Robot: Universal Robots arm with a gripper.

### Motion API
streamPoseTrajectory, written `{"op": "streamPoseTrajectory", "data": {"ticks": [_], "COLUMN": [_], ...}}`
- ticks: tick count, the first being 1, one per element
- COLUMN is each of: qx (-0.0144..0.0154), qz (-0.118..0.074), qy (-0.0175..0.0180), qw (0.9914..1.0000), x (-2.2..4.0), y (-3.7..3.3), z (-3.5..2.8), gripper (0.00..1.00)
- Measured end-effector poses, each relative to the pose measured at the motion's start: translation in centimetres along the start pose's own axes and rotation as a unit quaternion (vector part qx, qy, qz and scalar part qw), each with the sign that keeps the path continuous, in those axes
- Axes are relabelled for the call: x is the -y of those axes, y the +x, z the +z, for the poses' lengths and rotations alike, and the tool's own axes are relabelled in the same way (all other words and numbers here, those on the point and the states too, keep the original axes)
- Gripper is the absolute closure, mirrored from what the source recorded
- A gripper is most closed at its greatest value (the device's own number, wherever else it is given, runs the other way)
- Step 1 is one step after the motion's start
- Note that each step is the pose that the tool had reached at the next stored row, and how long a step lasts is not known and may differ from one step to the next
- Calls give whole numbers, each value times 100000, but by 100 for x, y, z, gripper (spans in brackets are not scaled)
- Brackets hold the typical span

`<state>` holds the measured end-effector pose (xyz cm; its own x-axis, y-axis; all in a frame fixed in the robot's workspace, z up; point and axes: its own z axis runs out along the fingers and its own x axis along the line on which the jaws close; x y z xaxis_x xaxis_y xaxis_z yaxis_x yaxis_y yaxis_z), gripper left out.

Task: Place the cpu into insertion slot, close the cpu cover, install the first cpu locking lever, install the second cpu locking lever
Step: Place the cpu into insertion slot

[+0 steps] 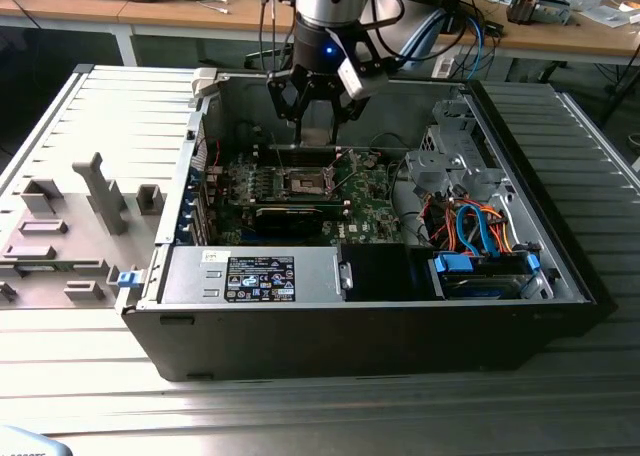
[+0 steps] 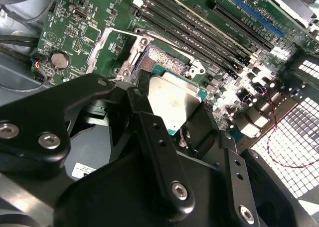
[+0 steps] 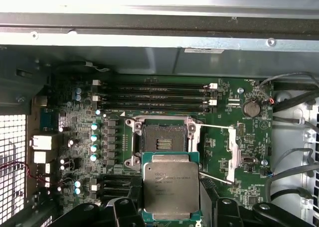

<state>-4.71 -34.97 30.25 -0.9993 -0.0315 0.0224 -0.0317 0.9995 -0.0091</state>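
Near open insertion slot (image 3: 164,142), hand (image 3: 171,209) grips cpu (image 3: 171,184), printed top showing.

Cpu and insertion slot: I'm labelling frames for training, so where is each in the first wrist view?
cpu (image 3: 171,187), first wrist view, middle of its silver-grey metal top.
insertion slot (image 3: 163,143), first wrist view, dark centre of the socket.

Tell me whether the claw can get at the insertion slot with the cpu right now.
Probably yes. The claw, shut on the cpu, hangs close to the insertion slot, which lies uncovered with nothing over it.
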Motion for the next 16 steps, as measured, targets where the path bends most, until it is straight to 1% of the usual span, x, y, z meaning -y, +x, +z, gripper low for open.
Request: {"op": "streamPoseTrajectory", "data": {"ticks": [14, 16], "qx": [0, -1], "qz": [-1, 0], "qy": [4, 8], "qw": [100000, 100000], "x": [0, 0], "y": [-1, -1], "z": [31, 49], "gripper": [45, 45]}}
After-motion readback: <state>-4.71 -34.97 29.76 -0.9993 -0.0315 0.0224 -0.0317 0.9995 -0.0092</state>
